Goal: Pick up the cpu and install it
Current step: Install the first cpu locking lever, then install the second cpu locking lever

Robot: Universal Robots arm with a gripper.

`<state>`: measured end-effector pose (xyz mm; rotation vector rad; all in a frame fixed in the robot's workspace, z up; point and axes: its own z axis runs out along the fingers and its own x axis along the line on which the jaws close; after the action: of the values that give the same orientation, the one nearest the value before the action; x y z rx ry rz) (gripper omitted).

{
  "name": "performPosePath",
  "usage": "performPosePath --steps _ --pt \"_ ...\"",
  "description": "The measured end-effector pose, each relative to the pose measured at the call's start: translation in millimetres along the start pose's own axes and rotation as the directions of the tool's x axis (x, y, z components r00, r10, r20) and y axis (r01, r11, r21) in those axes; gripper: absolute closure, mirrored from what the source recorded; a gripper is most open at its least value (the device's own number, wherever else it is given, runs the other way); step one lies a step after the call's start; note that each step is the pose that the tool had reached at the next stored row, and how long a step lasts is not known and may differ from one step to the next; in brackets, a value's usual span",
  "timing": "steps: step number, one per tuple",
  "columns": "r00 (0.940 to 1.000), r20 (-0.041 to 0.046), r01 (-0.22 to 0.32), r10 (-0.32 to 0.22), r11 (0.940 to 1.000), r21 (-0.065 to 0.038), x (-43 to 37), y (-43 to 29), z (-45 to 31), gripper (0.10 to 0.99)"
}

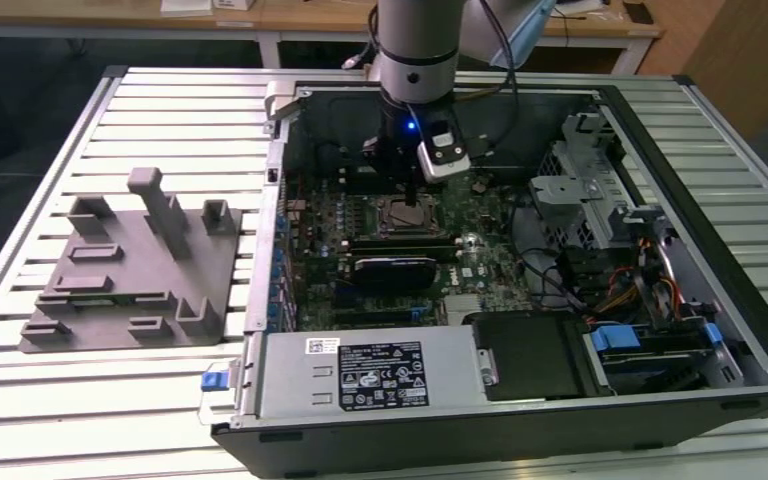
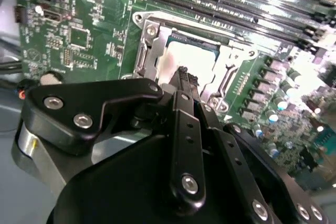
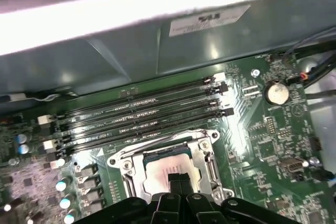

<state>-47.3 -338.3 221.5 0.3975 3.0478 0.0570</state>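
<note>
So the big slatted metal table [image 1: 157, 400] is carrying everything here, and the open black PC case [image 1: 704, 300] is lying flat on it, with the arm reaching down into it from above. Off on the far side of the case wall from the gripper, toward the exterior view's left, the grey moulded fixture [image 1: 131, 270] with its upright blocks is just sitting on the slats, well apart from the tool.

Inside the case, the green motherboard [image 1: 478, 215] is lying right under the gripper [image 1: 407, 190]. The row of long black memory slots [image 3: 142, 111] is running just past the socket, on the side away from the gripper body.

The metal socket frame [image 3: 207, 156] is sitting directly below the fingertips [image 2: 184, 74] in both wrist views, and the cpu [image 3: 165, 166] is resting in it, pale silver top facing up and lying flat. So it's already in the socket, not up in the tool.

The two fingers are pressed together with basically no gap, and they aren't gripping anything. Their tips are hovering right over the middle of the chip; can't tell if they're actually touching it.
</note>
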Motion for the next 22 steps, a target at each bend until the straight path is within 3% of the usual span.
performPosePath --steps 22 --pt "1.0 0.0 0.0 0.0 1.0 0.0 -0.7 -0.9 -6.7 0.98"
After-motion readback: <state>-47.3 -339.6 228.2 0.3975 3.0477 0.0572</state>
